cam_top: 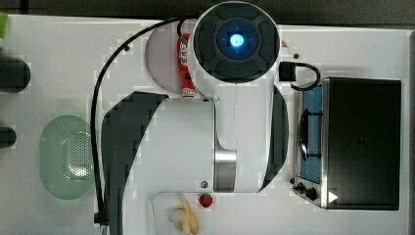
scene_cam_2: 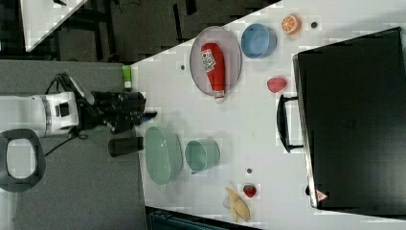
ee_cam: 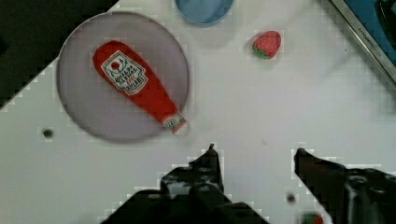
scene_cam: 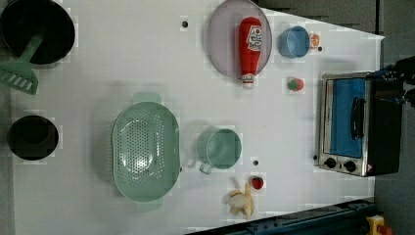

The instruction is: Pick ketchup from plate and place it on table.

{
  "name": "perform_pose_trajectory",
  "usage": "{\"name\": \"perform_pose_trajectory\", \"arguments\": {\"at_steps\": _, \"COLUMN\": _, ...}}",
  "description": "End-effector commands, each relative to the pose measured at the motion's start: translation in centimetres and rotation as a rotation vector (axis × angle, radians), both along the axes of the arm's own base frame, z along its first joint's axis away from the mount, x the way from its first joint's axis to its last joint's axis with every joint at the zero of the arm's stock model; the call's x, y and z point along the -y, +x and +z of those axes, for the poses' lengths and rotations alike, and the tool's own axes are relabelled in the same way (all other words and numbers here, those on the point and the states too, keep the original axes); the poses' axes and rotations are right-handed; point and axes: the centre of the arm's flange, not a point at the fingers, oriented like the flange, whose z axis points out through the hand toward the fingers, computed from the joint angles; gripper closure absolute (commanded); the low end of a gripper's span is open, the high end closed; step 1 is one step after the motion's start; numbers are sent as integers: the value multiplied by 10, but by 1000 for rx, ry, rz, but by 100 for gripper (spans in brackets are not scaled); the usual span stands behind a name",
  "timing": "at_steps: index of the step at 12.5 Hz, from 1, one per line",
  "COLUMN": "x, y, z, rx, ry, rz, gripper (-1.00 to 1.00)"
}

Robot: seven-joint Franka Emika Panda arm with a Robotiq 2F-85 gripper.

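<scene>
Well short of the ketchup (ee_cam: 140,88), pincer (ee_cam: 254,156) spread apart, empty, above bare table (ee_cam: 261,107). Ketchup lying flat on the plate (ee_cam: 77,105), cap overhanging the rim. Approach stage, seemingly: next, travel over the bottle, descend, clamp across its body.

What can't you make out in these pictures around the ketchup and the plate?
- Top view: the arm covers the right part of the plate and part of the ketchup.
- Ketchup label: print too small to read in the wrist view.
- Blue bowl: cut off by the wrist view's edge.
- Hand: fingers open over bare table, their bases cut off.
</scene>
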Motion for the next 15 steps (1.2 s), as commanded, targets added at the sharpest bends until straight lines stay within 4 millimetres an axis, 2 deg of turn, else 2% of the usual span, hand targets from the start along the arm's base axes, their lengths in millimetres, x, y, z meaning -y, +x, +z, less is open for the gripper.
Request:
{"name": "perform_pose_trajectory", "arguments": {"at_steps": 1, "x": 13, "y": -74, "z": 67, "rx": -23, "ry": 14, "rz": -133, "gripper": -58}}
{"name": "perform_pose_trajectory", "arguments": {"at_steps": 3, "x": 11, "y": -71, "z": 62, "rx": -33, "ry": 14, "rz": -125, "gripper": -100}}
{"name": "perform_pose_trajectory", "arguments": {"at_steps": 6, "x": 4, "y": -56, "z": 38, "rx": -66, "ry": 17, "rz": -58, "gripper": -100}}
{"name": "perform_pose_trajectory", "arguments": {"at_steps": 11, "x": -8, "y": -13, "z": -22, "rx": -77, "ry": 33, "rz": 69, "gripper": -100}}
{"name": "perform_pose_trajectory", "arguments": {"at_steps": 15, "x": -26, "y": 15, "z": -75, "rx": -87, "ry": 56, "rz": 257, "gripper": -100}}
